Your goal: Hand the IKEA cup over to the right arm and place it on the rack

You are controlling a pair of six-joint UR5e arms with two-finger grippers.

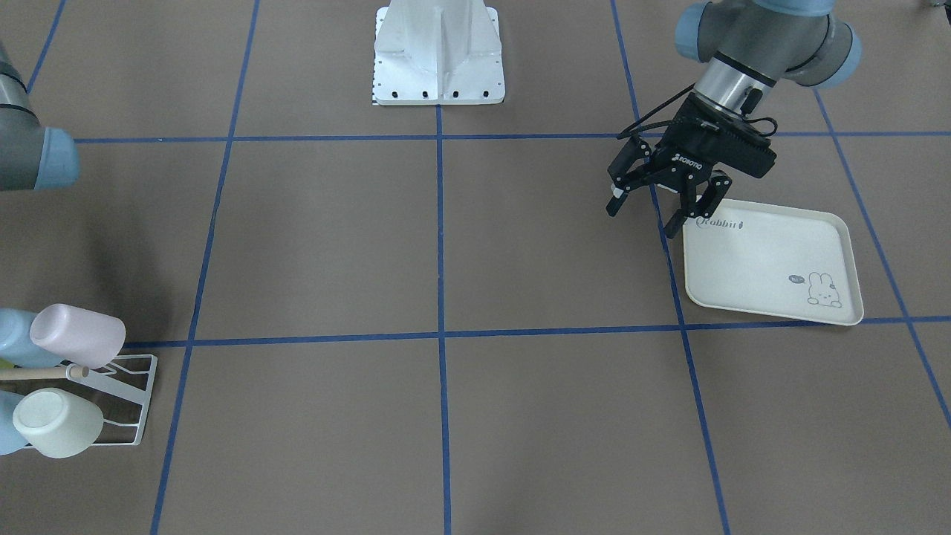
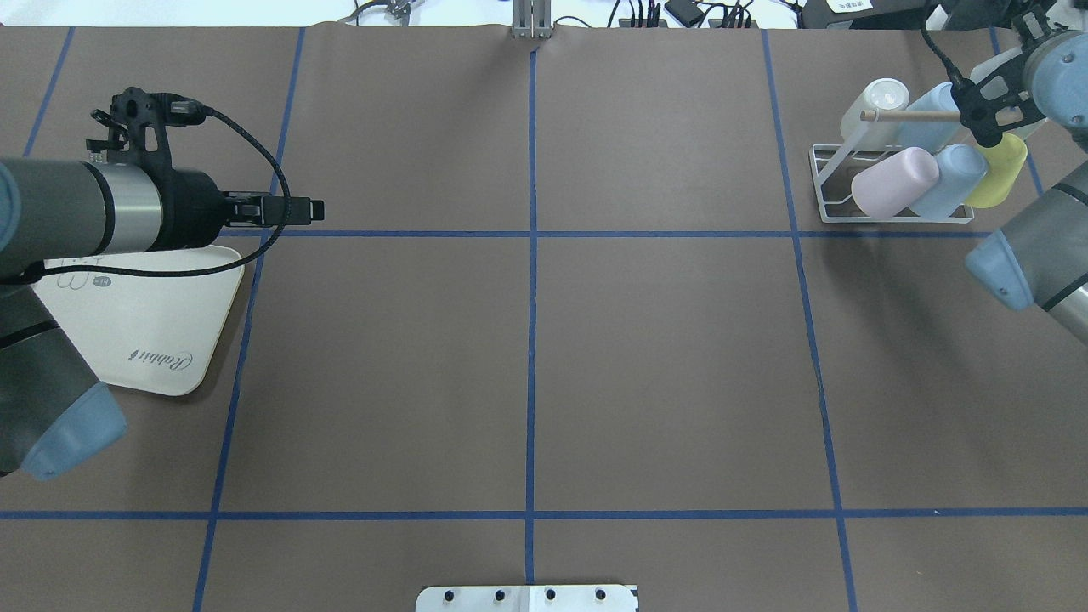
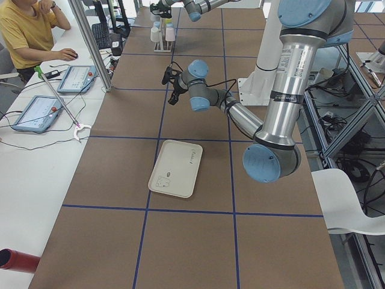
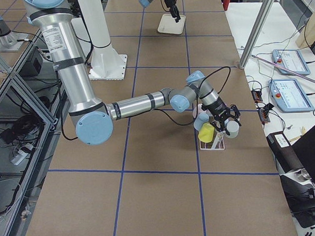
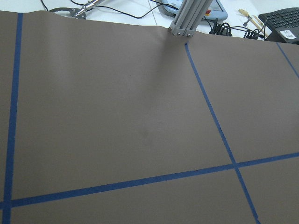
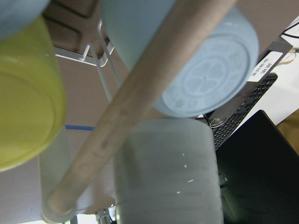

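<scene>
Brown-papered counter [image 2: 527,357], blue tape grid, with a broad stretch between the arms. Pastel plastic cups, pink [image 2: 892,181] and yellow [image 2: 1000,174] among them, sit tilted on the small white wire rack [image 2: 823,197] near the counter's right edge. The right gripper [image 4: 227,119] is close against them, but I cannot tell how its jaws stand. The left gripper [image 1: 645,215] hangs at the cream rabbit-print tray's [image 1: 773,260] corner, jaws spread, holding nothing.
</scene>
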